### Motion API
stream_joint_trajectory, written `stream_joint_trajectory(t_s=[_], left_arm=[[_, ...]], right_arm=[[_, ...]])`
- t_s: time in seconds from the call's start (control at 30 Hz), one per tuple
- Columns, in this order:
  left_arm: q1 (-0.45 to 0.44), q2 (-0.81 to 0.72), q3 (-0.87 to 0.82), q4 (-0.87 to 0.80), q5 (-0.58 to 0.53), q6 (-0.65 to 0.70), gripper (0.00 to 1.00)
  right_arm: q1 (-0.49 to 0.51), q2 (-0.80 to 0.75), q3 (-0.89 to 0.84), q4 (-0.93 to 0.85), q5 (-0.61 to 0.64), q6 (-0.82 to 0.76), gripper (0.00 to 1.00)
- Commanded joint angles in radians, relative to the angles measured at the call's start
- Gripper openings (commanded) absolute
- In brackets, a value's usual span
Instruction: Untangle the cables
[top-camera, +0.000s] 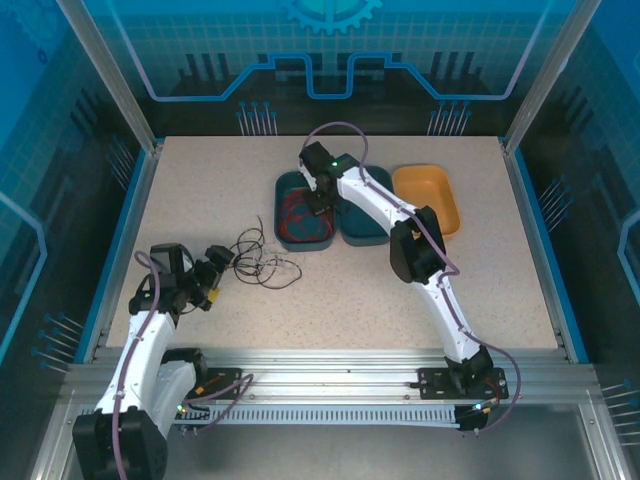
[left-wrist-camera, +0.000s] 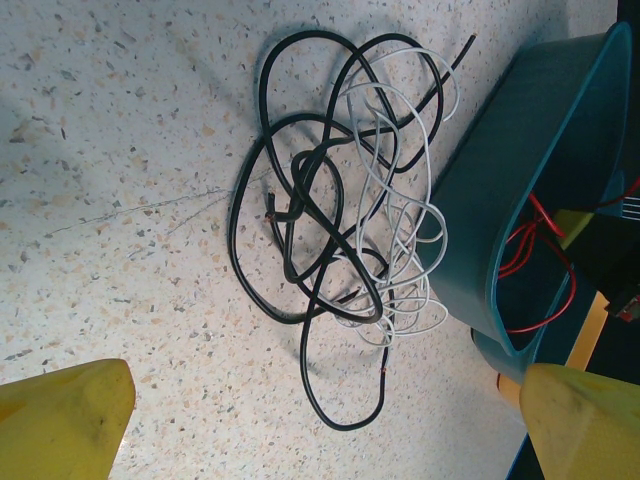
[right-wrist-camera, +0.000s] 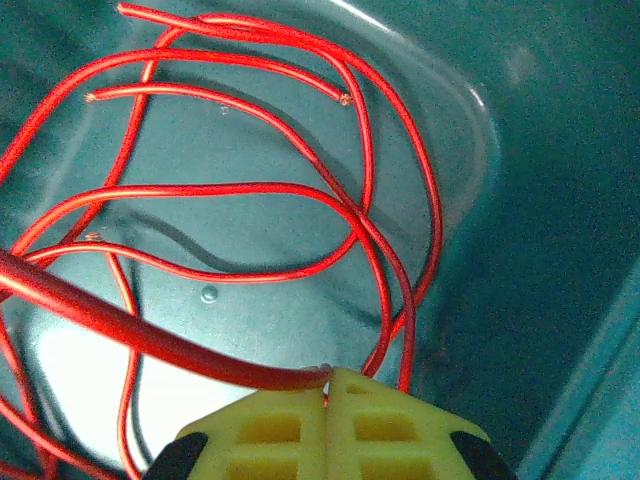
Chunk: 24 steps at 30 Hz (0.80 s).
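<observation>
- The speckled stone-look table top (top-camera: 480, 290) lies under the left gripper (left-wrist-camera: 320, 430), whose yellow fingers (left-wrist-camera: 60, 420) stand wide apart and hold nothing; a descent taken too deep would likely jam the tips on the surface instead of slipping them under a strand.
- The deep teal plastic tray (right-wrist-camera: 520, 200) surrounds the right gripper (right-wrist-camera: 328, 400); a sharp pull on anything caught against its rim could drag or tip it.
- The tangle of thin black and white cables (left-wrist-camera: 340, 250) lies on the table just ahead of the left gripper, just beside the tray's outer wall; black loops thread through white ones, so closing on a crossing would probably lift the whole knot and tighten it.
- The thin glossy red wires (right-wrist-camera: 250, 190) coil on the tray floor ahead of the right gripper; its yellow pads are pressed together with one red strand pinched at the seam; if that strand does not drop cleanly, it may ride out with the arm, and the springy loops could spill over the rim onto the tangle.
- The cut red wire ends (right-wrist-camera: 345, 98) sit loose among the loops; one could hook a neighbouring strand during a pull.
</observation>
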Motion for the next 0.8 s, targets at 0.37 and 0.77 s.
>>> stream_joint_trajectory(t_s=[0.37,0.77], left_arm=[[0.007,-0.001,-0.012,0.001,0.014,-0.001,0.99],[0.007,0.002,-0.003,0.0,0.032,0.018,0.99]], right_arm=[[0.02,-0.028,0.071,-0.037,-0.018,-0.027,0.2],[0.031,-0.206,0.027,0.005,-0.014,-0.031,0.48]])
